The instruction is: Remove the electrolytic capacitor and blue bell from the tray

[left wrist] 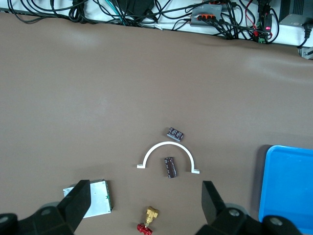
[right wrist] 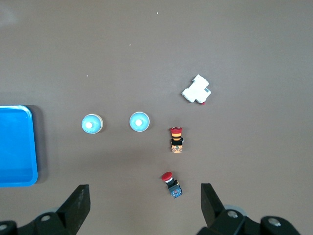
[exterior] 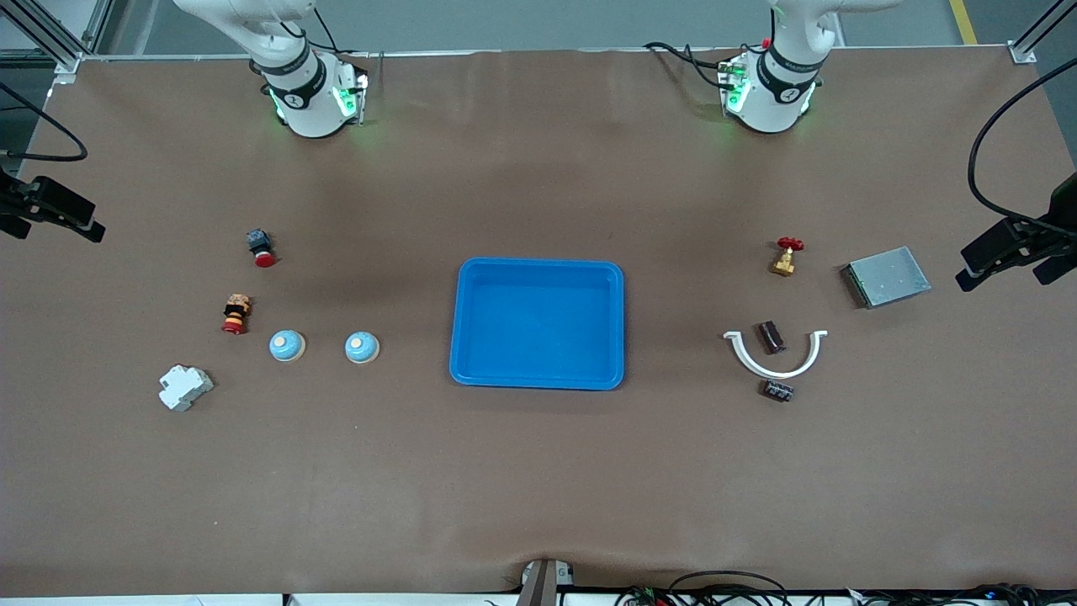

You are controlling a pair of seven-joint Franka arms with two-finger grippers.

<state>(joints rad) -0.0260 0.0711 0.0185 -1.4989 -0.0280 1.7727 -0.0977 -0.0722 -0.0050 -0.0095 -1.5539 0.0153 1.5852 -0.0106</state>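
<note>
Two light-blue bells (exterior: 287,346) (exterior: 362,347) stand side by side toward the right arm's end of the table; they also show in the right wrist view (right wrist: 139,122) (right wrist: 92,123). A dark cylindrical capacitor (exterior: 770,337) (left wrist: 170,167) lies inside a white half-ring (exterior: 776,358) (left wrist: 168,152) toward the left arm's end. A second small dark part (exterior: 778,390) (left wrist: 176,133) lies just nearer the front camera. Both hands show at the side edges of the front view. My left gripper (left wrist: 145,205) hangs open high over the red-handled valve (left wrist: 149,221). My right gripper (right wrist: 144,203) hangs open high over a red push button (right wrist: 171,184). Neither holds anything.
A blue tray (exterior: 538,266) sits mid-table with nothing in it. A grey metal box (exterior: 885,276) lies beside the valve (exterior: 786,255). Near the bells are two red push buttons (exterior: 261,247) (exterior: 236,313) and a white breaker (exterior: 184,387).
</note>
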